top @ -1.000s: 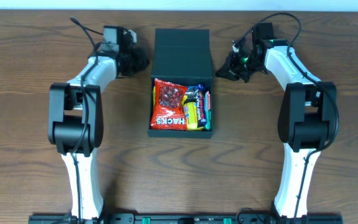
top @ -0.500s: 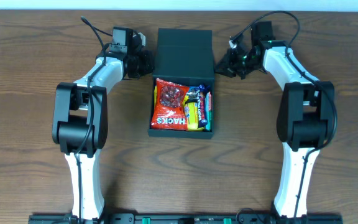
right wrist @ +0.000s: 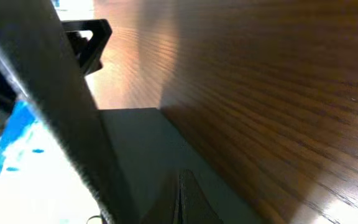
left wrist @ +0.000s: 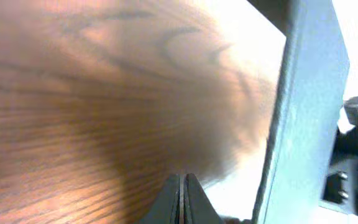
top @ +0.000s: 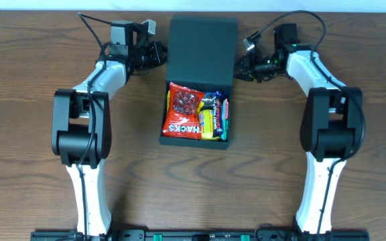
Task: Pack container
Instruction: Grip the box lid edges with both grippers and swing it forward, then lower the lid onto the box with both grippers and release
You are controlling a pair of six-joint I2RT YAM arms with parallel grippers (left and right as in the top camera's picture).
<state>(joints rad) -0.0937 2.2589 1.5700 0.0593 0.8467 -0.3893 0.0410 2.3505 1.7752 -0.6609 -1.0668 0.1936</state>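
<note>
The container [top: 223, 142] is a dark teal-black box at the table's centre, open, holding a red snack bag [top: 183, 110] and smaller packets [top: 213, 117]. Its flap lid [top: 201, 50] is raised and tilted over the box's back. My left gripper [top: 158, 55] is shut and empty at the lid's left edge. In the left wrist view its fingertips [left wrist: 183, 186] sit beside the lid's edge [left wrist: 303, 112]. My right gripper [top: 241, 65] is shut and empty at the lid's right edge. In the right wrist view its fingertips [right wrist: 180, 186] lie against the box's dark surface [right wrist: 135, 149].
The wooden table [top: 32, 100] surrounds the box on all sides. Both arm bases stand at the front, left [top: 82, 134] and right [top: 330, 134]. Cables loop above each wrist near the table's back edge.
The lid has swung up from lying flat behind the box and is now tilted up at the box's back. Both grippers have moved inward to the lid's side edges.
</note>
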